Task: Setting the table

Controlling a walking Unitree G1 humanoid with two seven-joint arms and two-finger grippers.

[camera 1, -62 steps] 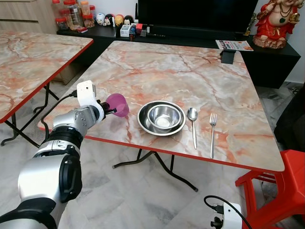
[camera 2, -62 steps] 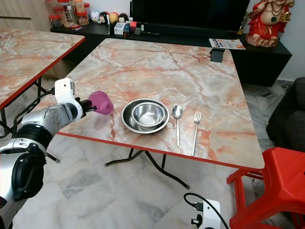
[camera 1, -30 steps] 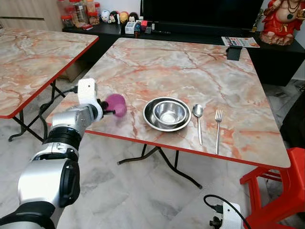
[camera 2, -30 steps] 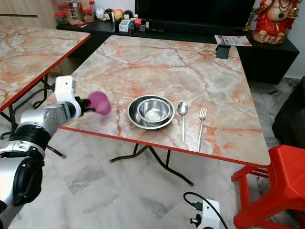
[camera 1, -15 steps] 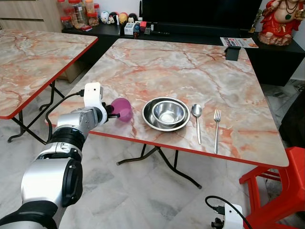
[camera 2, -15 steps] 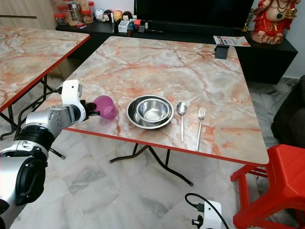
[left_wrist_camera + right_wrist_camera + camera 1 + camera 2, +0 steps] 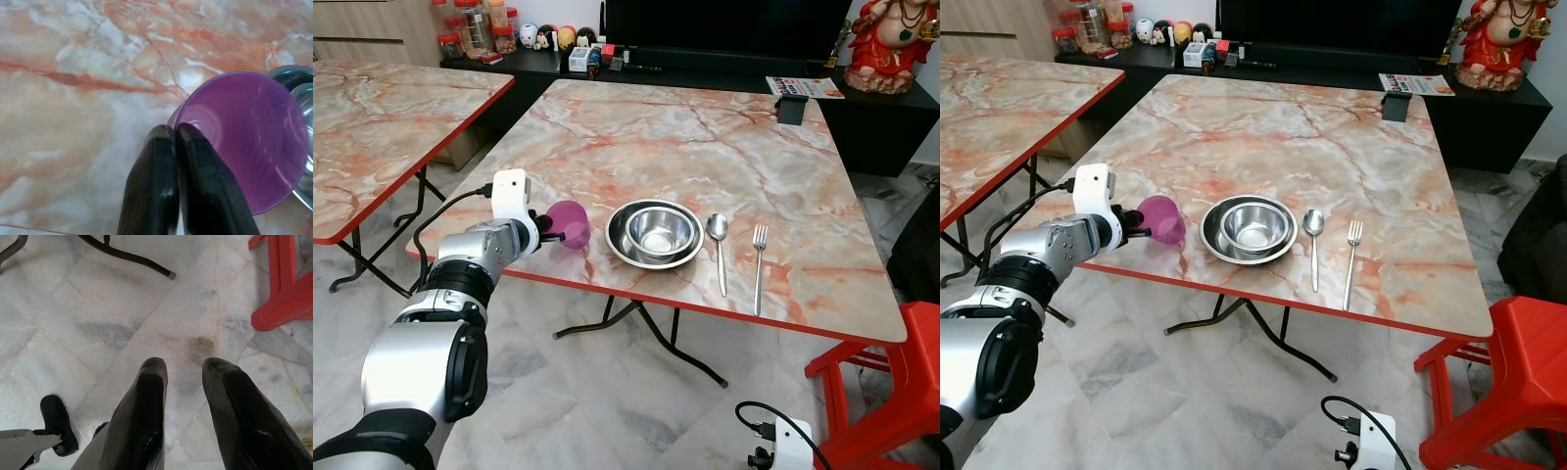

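Left gripper [image 7: 175,134] clamped on purple cup [image 7: 570,223] rim, cup tilted over table [image 7: 705,147] beside bowl [image 7: 654,233]. Right gripper [image 7: 185,367] parted, idle above floor.

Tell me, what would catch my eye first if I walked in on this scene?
Probably the bright purple plastic cup, pinched at its rim by the left gripper of a silver robot arm, near the front left edge of the marble-patterned table with red trim. Right beside the cup sits a shiny steel bowl nested in a steel plate, then a steel spoon and a steel fork laid out to its right.
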